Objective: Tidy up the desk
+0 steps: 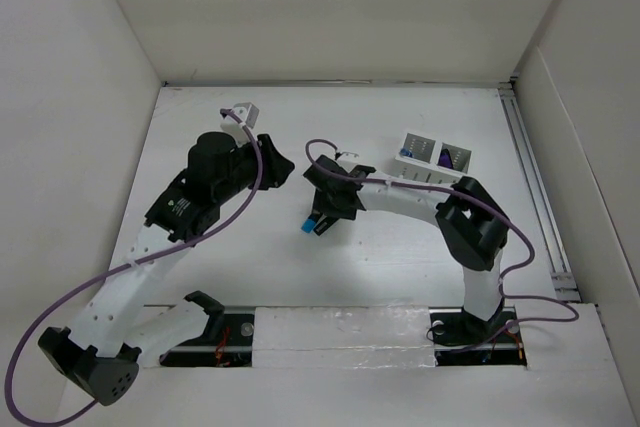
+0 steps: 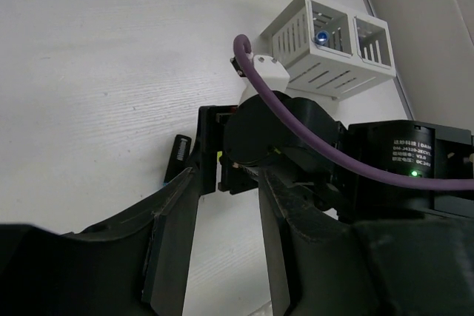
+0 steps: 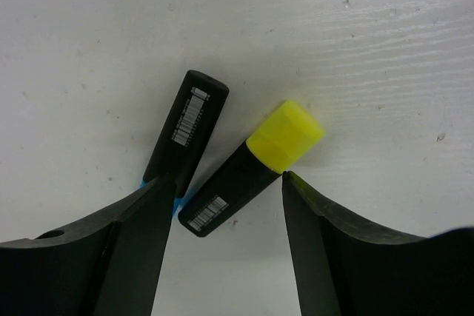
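The right pincer (image 3: 226, 179) is standing wide open just above the desk (image 1: 400, 247), gripping nothing. Its two black fingers (image 3: 141, 234) are straddling a black marker with a yellow cap (image 3: 244, 172), which is lying flat on the white surface and slanting up to the right. The tip of one finger is sitting right beside the yellow cap, but whether it is touching cannot be told. The other finger is covering the blue end of a second black marker (image 3: 185, 135), which is lying just beside the first, their lower ends almost meeting.

The left pincer (image 2: 228, 183) is also standing open and holding nothing. It is hanging over the desk with its fingers apart and pointing toward the right arm's wrist (image 2: 274, 131).

The desk is spreading broad, white and flat under both arms, reaching from their bases to the back wall.

Counting: two arms, two pincers and two markers on the desk, one yellow-capped and one blue-capped. One white slotted pen holder (image 2: 326, 72) is standing near the far right of the desk, well apart from the markers, with one blue-tipped item (image 2: 322, 37) showing in a compartment. One purple cable (image 2: 296, 146) is running along each arm, two in all.
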### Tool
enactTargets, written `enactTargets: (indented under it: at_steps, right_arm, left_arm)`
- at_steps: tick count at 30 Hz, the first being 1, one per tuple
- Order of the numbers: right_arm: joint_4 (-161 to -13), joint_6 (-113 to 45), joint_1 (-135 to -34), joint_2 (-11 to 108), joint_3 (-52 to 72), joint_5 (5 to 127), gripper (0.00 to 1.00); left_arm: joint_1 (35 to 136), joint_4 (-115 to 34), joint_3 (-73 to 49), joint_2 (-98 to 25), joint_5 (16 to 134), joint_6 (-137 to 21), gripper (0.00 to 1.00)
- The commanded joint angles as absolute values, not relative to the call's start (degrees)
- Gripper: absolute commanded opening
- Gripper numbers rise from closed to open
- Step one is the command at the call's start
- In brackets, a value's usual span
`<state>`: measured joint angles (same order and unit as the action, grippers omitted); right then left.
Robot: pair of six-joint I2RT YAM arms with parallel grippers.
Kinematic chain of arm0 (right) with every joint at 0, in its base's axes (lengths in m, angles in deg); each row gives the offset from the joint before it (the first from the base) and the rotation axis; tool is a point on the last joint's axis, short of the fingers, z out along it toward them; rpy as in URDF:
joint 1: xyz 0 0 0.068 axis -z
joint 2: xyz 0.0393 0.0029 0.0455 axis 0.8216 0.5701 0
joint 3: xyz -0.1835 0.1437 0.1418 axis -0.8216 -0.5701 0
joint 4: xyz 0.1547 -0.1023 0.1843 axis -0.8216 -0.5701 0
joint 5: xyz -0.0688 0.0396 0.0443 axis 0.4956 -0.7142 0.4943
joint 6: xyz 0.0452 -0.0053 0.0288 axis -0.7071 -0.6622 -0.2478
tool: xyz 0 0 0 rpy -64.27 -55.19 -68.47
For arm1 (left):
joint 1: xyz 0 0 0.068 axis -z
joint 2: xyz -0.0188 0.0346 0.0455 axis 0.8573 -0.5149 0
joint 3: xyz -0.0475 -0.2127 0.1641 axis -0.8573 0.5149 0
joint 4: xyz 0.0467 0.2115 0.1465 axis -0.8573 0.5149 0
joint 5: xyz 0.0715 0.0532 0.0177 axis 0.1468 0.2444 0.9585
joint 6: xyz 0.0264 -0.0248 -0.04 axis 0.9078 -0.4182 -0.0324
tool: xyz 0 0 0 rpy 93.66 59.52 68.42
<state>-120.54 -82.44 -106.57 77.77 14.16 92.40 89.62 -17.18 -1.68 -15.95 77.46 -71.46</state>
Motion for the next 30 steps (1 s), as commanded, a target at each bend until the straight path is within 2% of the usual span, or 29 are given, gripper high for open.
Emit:
enactTargets:
  at_steps: [1,7,21,24,30]
  right_arm:
    - [-122.49,-85.27,-106.22,78.87,16.00,95.14,0.64]
    - [-122.58,-86.41,-105.69,79.22,14.59,96.81,0.57]
    - [-120.83,-85.89,-104.46,80.28,10.73,96.38,0.55]
    - [-120.73,-85.62,-104.46,80.28,9.68,96.46,0.40]
    - [-119.60,-84.83,-104.46,75.81,4.14,96.90,0.28]
  left_arm:
    - [89.33,-19.94,-1.25,-15.00,75.30,-70.27,0.34]
    - [89.33,-19.06,-0.64,-13.33,77.06,-70.17,0.35]
    - [89.33,-18.35,-0.90,-11.48,77.50,-71.85,0.35]
    - [89.33,-18.27,-0.64,-10.96,77.94,-72.20,0.35]
    - [89.33,-18.18,-0.99,-11.22,78.03,-72.55,0.35]
